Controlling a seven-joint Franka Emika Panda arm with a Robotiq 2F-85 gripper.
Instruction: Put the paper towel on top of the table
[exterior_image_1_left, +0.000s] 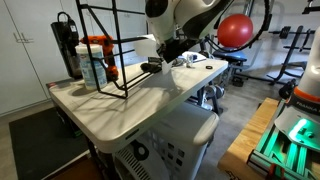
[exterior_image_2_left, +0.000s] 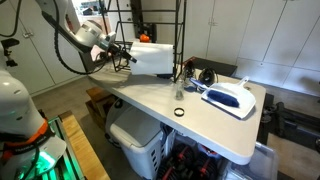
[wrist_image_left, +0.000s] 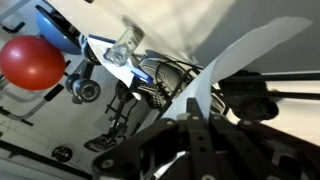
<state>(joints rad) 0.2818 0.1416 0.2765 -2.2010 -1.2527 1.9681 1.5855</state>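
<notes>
A black wire rack (exterior_image_2_left: 160, 20) is seen on the table (exterior_image_2_left: 215, 130), with an orange power drill (exterior_image_1_left: 95, 62) inside the rack. The paper towel (exterior_image_2_left: 155, 57) is held just beside the rack (above the tabletop), clamped by the gripper (exterior_image_2_left: 130, 55).

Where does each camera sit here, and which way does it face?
In an exterior view: off a table corner, looking across it toward the red ball; arm overhead.
In an exterior view: off the opposite end, facing the rack; gripper holds the paper towel.
Wrist view: looks past its fingers toward the ball.
Shared: both exterior views show table, rack, arm.
</notes>
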